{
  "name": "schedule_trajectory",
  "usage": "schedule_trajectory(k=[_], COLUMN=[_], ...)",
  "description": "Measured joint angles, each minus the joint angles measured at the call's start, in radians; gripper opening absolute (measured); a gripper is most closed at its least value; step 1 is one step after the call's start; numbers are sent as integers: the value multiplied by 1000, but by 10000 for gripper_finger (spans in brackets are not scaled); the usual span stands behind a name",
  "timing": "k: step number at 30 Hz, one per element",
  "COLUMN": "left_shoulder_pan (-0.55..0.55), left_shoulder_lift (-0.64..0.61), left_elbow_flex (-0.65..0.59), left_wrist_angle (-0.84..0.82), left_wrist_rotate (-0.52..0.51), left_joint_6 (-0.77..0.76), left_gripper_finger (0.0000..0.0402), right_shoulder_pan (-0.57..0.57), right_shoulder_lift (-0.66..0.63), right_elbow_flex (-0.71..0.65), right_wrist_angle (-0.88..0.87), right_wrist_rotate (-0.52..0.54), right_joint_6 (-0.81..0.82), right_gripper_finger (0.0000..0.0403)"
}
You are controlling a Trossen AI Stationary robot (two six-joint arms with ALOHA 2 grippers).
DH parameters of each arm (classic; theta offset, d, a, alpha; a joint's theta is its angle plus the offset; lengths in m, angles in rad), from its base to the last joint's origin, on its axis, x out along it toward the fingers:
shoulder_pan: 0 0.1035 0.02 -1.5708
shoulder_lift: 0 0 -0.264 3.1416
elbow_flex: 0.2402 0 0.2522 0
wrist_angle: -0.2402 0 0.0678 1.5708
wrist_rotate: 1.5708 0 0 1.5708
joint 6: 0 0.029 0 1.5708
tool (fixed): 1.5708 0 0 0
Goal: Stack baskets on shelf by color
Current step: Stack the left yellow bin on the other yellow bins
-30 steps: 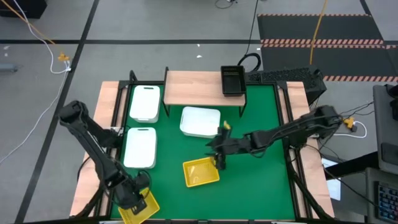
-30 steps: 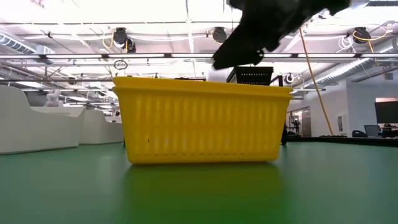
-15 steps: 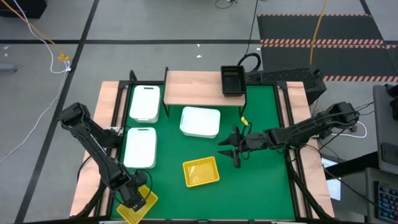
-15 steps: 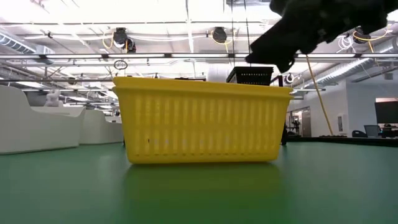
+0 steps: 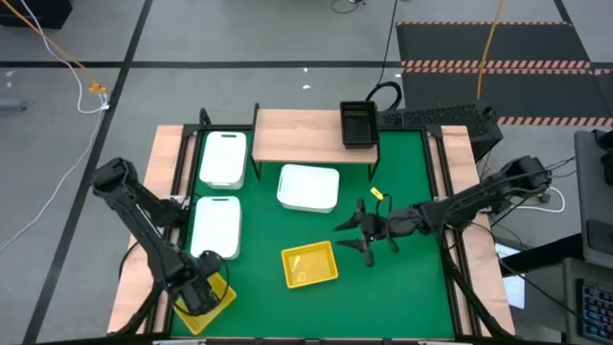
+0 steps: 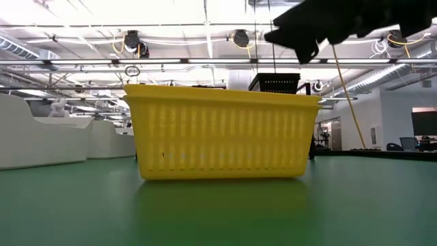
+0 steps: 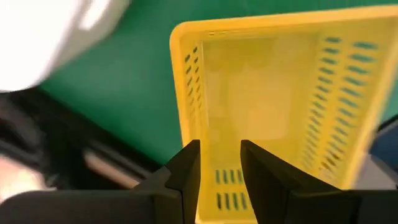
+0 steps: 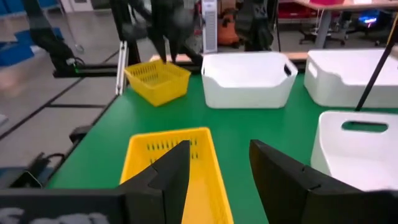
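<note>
My left gripper (image 5: 205, 280) is at the table's near-left corner, shut on a yellow mesh basket (image 5: 206, 305) that fills the left wrist view (image 7: 273, 112). A second yellow basket (image 5: 308, 265) stands on its base on the green mat, near the middle. My right gripper (image 5: 351, 238) hangs open above the mat, just right of that basket and touching nothing. A black mesh basket (image 5: 358, 125) sits on the right end of the wooden shelf (image 5: 297, 134). Three white baskets (image 5: 222, 158) (image 5: 215, 226) (image 5: 308, 188) stand open side up. My left gripper holds the yellow basket by its short end wall (image 7: 227, 186), which shows between the two fingers (image 7: 189, 171). The fingers come from above, slanting toward the table's far side. The fingers hide the place of contact. In the right wrist view the basket (image 8: 157, 79) hangs below the gripper at the mat's edge.
Two white baskets stand one behind the other along the left side; the third is in front of the shelf. The shelf's left and middle parts are bare. Bare green mat (image 5: 412, 278) lies to the right and near side of the standing yellow basket. Wooden strips border the mat.
My right gripper has drawn away from the right edge of the standing yellow basket, moving toward the table's right and rising; that basket has stayed put. My left gripper has carried its yellow basket a little toward the far edge from the near-left corner, and the basket has turned somewhat.
</note>
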Motion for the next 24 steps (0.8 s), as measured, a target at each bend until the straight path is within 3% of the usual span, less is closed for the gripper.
schedule_trajectory(k=[7,10,15,24], left_shoulder_pan=[-11,-11,-11,-11], left_shoulder_lift=[-2,-2,-1,-1], left_elbow_flex=[149,119,31,-52], left_wrist_angle=[-106,-134,-133,6], left_wrist_rotate=[-143,-153,-77,-59], left_joint_6=[15,4,-29,1], left_gripper_finger=[117,117,117,117], right_shoulder_pan=[0,5,18,20], right_shoulder_lift=[67,71,72,72], right_elbow_flex=[0,0,0,0], right_wrist_angle=[8,15,32,53], right_wrist_rotate=[-2,-2,-1,0], right_joint_6=[34,47,47,42], right_gripper_finger=[160,160,160,160])
